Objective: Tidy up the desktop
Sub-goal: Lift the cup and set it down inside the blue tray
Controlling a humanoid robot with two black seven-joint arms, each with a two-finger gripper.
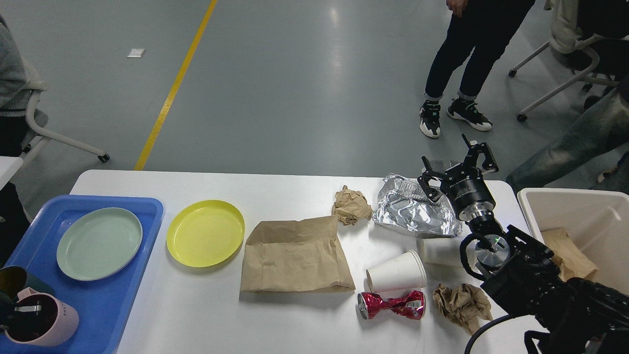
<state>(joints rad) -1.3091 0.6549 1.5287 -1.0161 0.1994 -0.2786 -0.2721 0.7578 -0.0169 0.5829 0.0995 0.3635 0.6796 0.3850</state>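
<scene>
Roughly begun: green plate (99, 243) sits in the tray (142, 216), while yellow plate (205, 233) and litter at three o'clock crowd the desk (196, 314); right pincer (457, 164) gapes empty, left grips the pink mug

No readable text
We see faint marks on the pink mug (42, 319) and crushed red can (391, 304), neither legible.

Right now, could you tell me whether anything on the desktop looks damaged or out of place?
Yes. On the desktop, a red can lies crushed and twisted, two white paper cups are tipped over, and crumpled foil sits beyond them.
</scene>
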